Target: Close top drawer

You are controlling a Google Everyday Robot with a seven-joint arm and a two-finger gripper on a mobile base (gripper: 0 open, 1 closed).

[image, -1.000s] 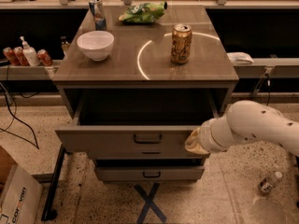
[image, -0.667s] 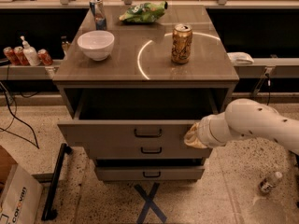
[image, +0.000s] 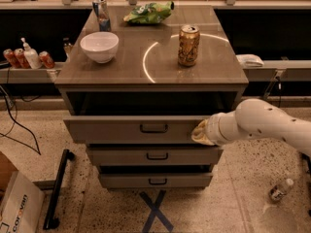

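The top drawer of the grey-brown cabinet stands partly out, its flat front carrying a small dark bar handle. A dark gap shows above the front, under the cabinet top. My gripper comes in from the right on a white arm and rests against the right end of the drawer front. The two matching drawers below sit further in.
On the cabinet top stand a white bowl, a gold can, a blue can and a green chip bag. A cardboard box and a black bar lie on the floor left; a small bottle lies right.
The top drawer has slid inward toward the cabinet, and my gripper has moved with it, staying against the right end of its front.
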